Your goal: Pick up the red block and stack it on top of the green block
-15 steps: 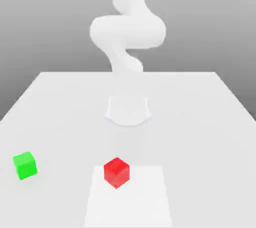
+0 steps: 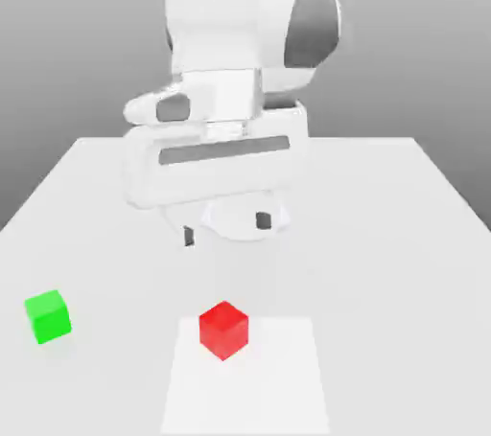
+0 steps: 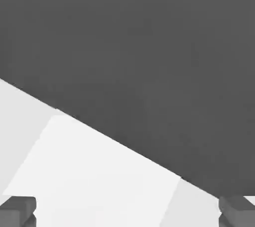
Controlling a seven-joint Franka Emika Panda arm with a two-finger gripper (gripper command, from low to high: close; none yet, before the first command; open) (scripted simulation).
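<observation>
Two cubes are sitting on the white table (image 2: 403, 195) in the exterior view, and the relation that matters is between the red block (image 2: 223, 330) and the gripper (image 2: 226, 229): the block is lying nearer the camera than the hand, lower in the picture and almost straight below it, so my judgement is that the coming move is calling for the hand to travel toward the camera and then sink. The gripper is hanging above the table with its two dark fingertips (image 2: 189, 236) standing well apart — jaws wide, nothing between them. The red block is resting apart from the hand on a slightly brighter square patch (image 2: 288, 386) of the tabletop, turned so that one corner edge is facing the camera; being a cube, it is offering no long axis, only that turn to match. It is looking bright red, plain and smooth. The green block (image 2: 47, 316) is lying well apart from it toward the exterior view's left, about the same size, bright green and equally plain. Moving to the hand view, both fingertips (image 3: 18, 210) are showing at the frame's corners — spread wide and empty — over pale tabletop and the edge of the brighter patch.
</observation>
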